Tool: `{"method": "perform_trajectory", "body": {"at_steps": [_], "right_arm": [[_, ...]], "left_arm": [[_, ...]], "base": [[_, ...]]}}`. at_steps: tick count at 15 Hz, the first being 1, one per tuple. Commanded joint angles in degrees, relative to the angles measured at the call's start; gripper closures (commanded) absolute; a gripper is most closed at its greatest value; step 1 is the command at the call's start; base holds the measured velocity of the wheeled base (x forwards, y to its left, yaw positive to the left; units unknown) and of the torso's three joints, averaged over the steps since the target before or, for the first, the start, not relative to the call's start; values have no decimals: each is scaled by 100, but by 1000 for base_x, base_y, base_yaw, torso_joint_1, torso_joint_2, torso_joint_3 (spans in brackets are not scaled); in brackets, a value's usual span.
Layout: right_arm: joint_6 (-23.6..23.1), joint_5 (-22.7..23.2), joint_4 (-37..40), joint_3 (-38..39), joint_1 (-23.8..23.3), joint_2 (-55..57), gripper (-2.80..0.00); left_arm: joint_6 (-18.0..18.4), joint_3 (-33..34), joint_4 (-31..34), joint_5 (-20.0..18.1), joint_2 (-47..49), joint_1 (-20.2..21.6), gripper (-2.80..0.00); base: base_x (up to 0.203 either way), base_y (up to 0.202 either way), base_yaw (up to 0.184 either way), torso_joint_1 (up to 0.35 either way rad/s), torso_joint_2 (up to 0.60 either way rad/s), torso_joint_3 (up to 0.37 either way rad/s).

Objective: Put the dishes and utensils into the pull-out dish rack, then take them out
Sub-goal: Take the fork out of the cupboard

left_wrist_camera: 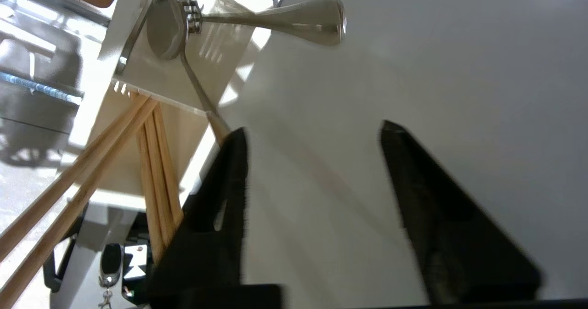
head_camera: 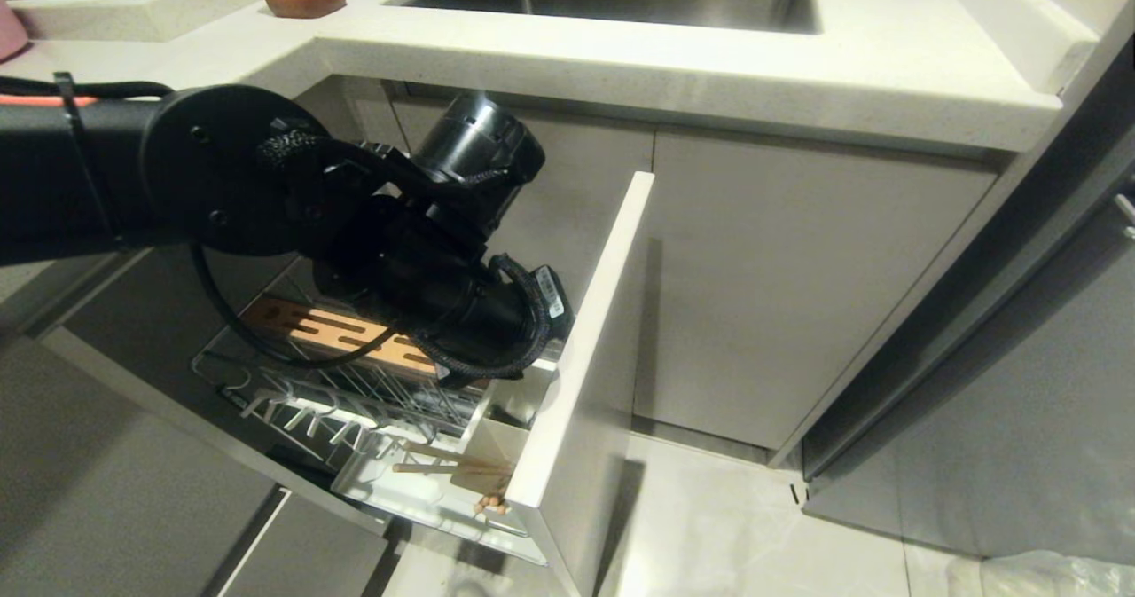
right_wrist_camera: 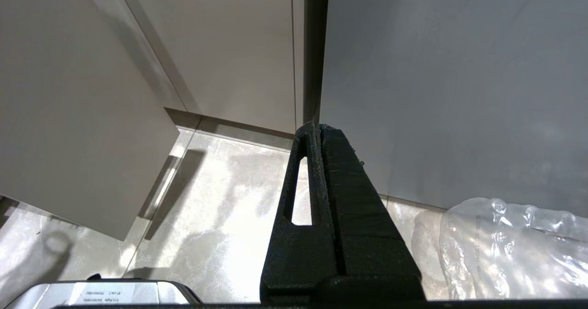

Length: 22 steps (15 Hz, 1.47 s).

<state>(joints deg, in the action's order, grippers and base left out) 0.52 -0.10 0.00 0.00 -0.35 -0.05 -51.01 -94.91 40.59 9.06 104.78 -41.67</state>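
Head view: black left arm reaching down into the pulled-out chrome wire dish rack under the pale stone counter; left claw itself hidden behind the wrist. Slotted light-wood strip along the rack's back, upright prongs in front of it, flat pale-grey front panel standing at the open end. Long thin light-wood chopsticks lying in the white plastic utensil box just inside the panel. Left wrist view only: left claw with black fingers well apart, nothing between them, pale panel surface beyond the gap. Slim grey metal spoon-like utensil in the box, handle running up to one fingertip; contact not clear. A second flared metal handle above it. Chopsticks leaning beside that finger. Right wrist view only: right claw pressed together, empty, hanging over pale floor tiles near grey cabinet doors, crinkled clear plastic bag beside it.
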Motion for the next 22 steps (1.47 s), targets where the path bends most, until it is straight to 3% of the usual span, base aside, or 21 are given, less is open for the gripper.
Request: {"method": "perform_trajectory", "body": {"at_steps": [1, 8, 21, 22], "right_arm": [[0, 1, 0, 0, 0, 5, 0], [0, 1, 0, 0, 0, 5, 0], [0, 1, 0, 0, 0, 5, 0], [0, 1, 0, 0, 0, 5, 0]], "left_arm": [[16, -186, 19, 43, 242, 8, -280], [74, -450, 27, 43, 797, 291, -280], [170, -617, -8, 43, 1018, 361, -280], [170, -617, -4, 37, 1018, 361, 0]], "base": [[0, 0, 0, 0, 0, 0], [0, 0, 0, 0, 0, 0], [0, 0, 0, 0, 0, 0], [0, 0, 0, 0, 0, 0]]}}
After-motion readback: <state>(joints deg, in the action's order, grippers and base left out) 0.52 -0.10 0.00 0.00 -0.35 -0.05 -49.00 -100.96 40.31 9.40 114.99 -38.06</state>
